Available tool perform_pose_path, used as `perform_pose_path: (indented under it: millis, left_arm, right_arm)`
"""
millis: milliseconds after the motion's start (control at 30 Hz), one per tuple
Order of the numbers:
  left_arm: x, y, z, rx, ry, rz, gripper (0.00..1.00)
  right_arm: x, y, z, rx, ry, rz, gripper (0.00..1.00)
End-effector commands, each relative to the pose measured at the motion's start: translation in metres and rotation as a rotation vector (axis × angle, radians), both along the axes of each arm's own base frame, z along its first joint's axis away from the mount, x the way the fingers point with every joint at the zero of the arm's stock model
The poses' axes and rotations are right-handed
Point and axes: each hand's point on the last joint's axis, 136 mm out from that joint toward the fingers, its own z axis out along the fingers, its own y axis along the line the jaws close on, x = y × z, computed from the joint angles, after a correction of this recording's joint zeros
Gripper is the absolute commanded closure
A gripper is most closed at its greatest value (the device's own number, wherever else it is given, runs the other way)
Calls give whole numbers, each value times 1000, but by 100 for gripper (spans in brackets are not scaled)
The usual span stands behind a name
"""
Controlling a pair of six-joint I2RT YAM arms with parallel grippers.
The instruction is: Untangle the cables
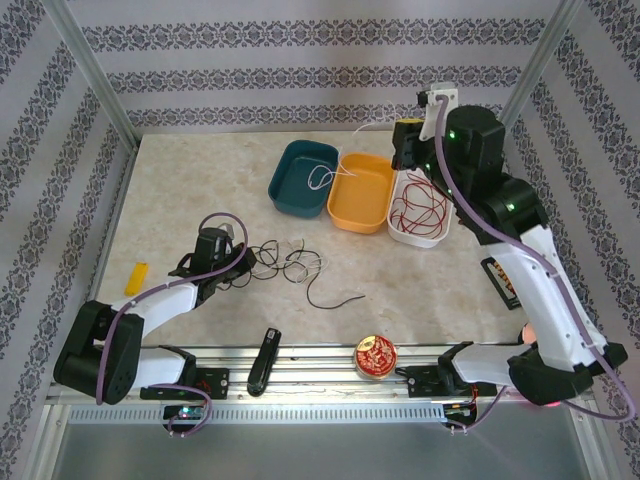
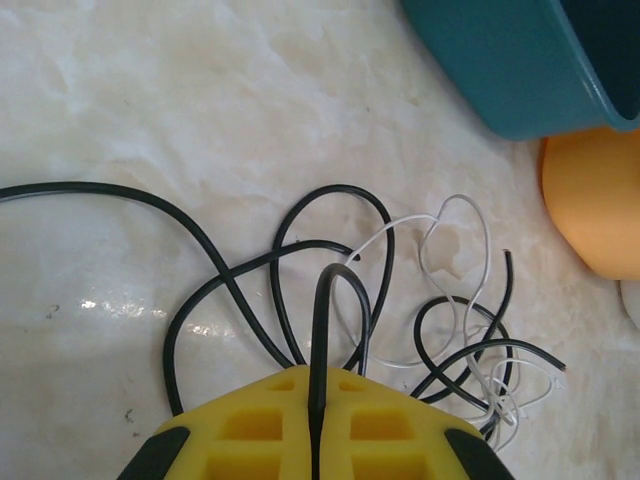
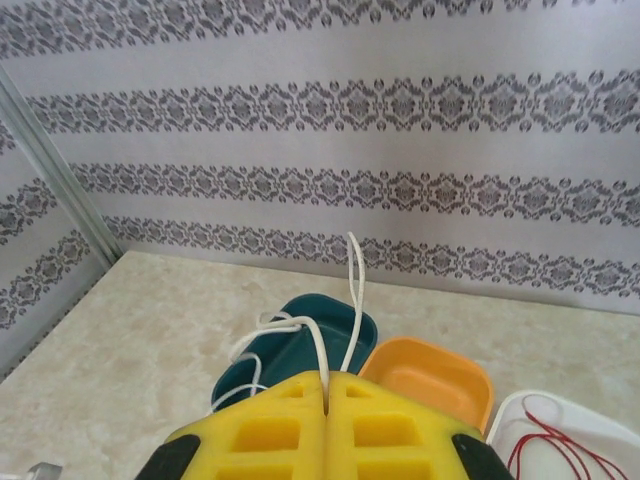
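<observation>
Step in hand, as I read it: pulling one strand out of the knot and sorting by colour into bins.

Left side: your left end effector [image 2: 318, 388] is pinched shut on a black cable [image 2: 320, 300], low over the bench [image 1: 200, 180]. The cable loops straight out of the jaws into the tangle [image 1: 285, 262] just beside it. That tangle is black and white strands crossing each other several times. One black strand [image 1: 335, 298] runs out of the tangle to the right.

Next move, my call: draw the black cable up and away slowly. Watch the white loops that cross it, as they will probably drag along. You may need the other arm to pin them.

Containers, left to right:
- teal bin [image 1: 290, 190]: a white cable [image 3: 352, 290] hangs in the air over it.
- orange bin [image 1: 365, 200]: nothing in it that I can see.
- white bin [image 1: 415, 240]: red cables [image 1: 415, 210] coiled inside.

Right side: your right end effector [image 3: 327, 385] is raised over the bins, jaws closed on that white cable. I'd say it needs lowering and releasing into the teal bin before that arm can help at the tangle.
</observation>
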Motion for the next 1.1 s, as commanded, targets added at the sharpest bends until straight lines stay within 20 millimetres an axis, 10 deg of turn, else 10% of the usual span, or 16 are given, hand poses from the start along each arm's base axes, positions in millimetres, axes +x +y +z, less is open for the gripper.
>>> perform_pose_path:
  millis: [0, 367, 1067]
  left_arm:
    - [-6, 3, 0, 12, -5, -18, 100]
    - [-8, -1, -1, -19, -12, -32, 100]
    - [-9, -1, -1, -21, -7, -28, 100]
  right_arm:
    - [15, 18, -4, 80, 28, 65, 100]
    - [75, 3, -41, 31, 100, -47, 100]
    - [132, -7, -115, -40, 226, -129, 100]
